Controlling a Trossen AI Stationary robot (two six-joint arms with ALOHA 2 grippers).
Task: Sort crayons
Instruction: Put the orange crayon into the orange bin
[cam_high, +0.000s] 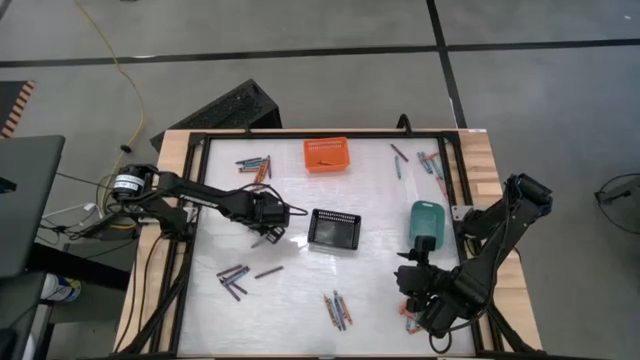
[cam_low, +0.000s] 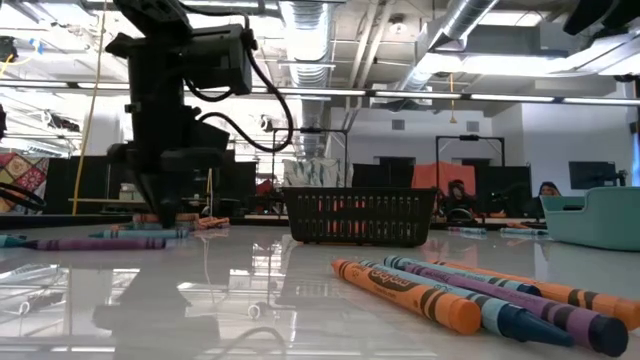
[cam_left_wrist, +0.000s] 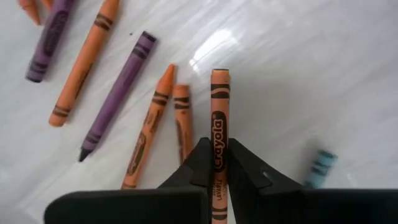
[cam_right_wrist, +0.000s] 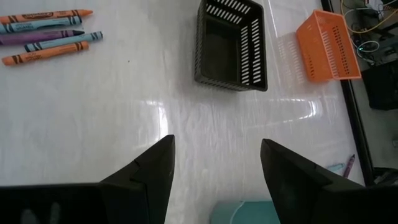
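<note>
We see the left gripper (cam_left_wrist: 219, 163) pinching an orange crayon (cam_left_wrist: 218, 124) between its fingers, low over the table (cam_high: 300, 290) left of the black basket (cam_high: 335, 229). More crayons (cam_left_wrist: 118, 102) lie loose beside it. The right gripper (cam_right_wrist: 216, 163) waits near the table's front right edge, jaws spread wide around nothing, by the teal basket (cam_high: 427, 219). The orange basket (cam_high: 327, 154) sits at the far side.
</note>
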